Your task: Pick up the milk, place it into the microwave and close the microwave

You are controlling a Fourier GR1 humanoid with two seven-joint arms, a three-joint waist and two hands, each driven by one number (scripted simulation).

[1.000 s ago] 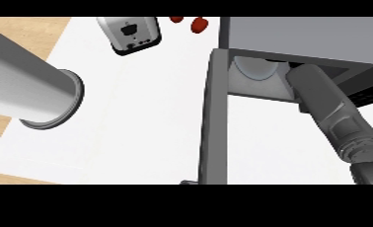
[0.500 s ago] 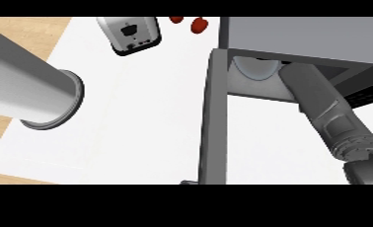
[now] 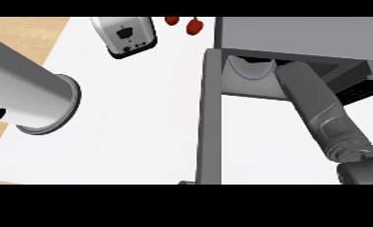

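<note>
Head view is looking steeply down on a white surface (image 3: 138,132), where a grey microwave (image 3: 291,36) is standing at the upper right with its door (image 3: 209,122) swung open. The door is showing edge-on as a long grey bar running toward the view's lower edge. The right forearm (image 3: 310,100) is coming up from the lower right corner and reaching into the microwave's opening, its far end passing under the top of the housing. The right hand is lying hidden in there, so whether it is spread, pressed together or pinching anything cannot be told. Just left of the forearm's end, right inside the opening, a pale rounded shape (image 3: 251,69) is showing. Whether that is the milk cannot be told, and the milk is not making itself out any more plainly than that. A separate object (image 3: 36,93) is filling the left side as a thick grey cylinder with a flanged end, well apart from the microwave, and the left hand is lying outside the view. A white and silver toaster (image 3: 125,36) is sitting at the upper middle, with two small red items (image 3: 195,26) lying between it and the microwave, and a tan wood-toned strip (image 3: 29,28) is bordering the surface on the left
</note>
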